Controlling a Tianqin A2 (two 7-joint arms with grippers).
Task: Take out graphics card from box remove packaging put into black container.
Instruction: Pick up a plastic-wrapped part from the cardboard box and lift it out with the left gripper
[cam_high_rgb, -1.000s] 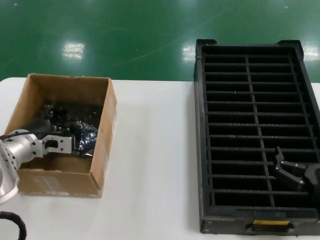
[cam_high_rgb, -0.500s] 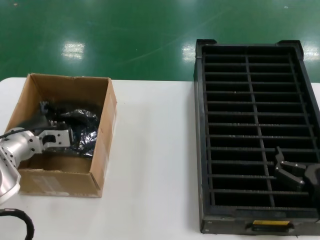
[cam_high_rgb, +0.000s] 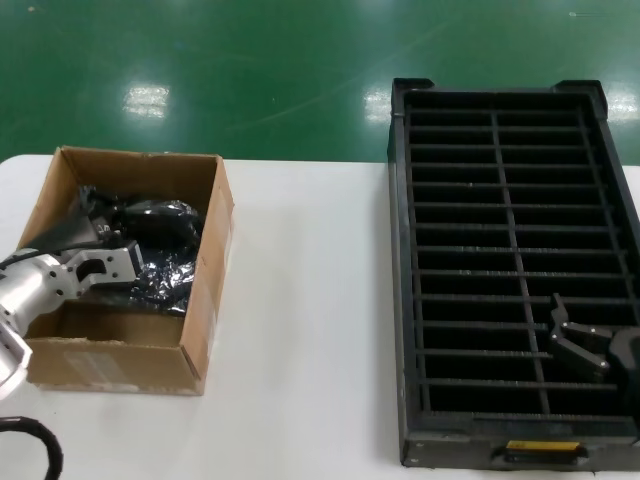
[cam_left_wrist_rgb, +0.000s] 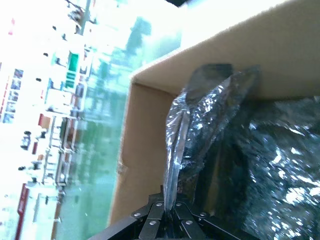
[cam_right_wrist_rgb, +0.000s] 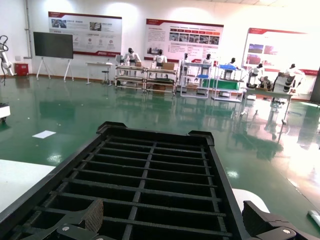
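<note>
Packaging (cam_left_wrist_rgb: 210, 115), crinkled silver, is pinched at one edge in the closed left gripper (cam_left_wrist_rgb: 167, 215) inside the box (cam_high_rgb: 60, 180) at the counter's left edge, its long axis running straight out from the fingertips toward the far box wall. Any card inside is hidden. The right gripper (cam_high_rgb: 575, 340) waits open over the black container (cam_high_rgb: 398, 300) at the counter's right edge, well apart, so the left arm is nearer.

No wording can be read — the tray's (cam_high_rgb: 512, 250) yellow label (cam_high_rgb: 541, 446) and the wall posters (cam_right_wrist_rgb: 182, 39) are too small.
</note>
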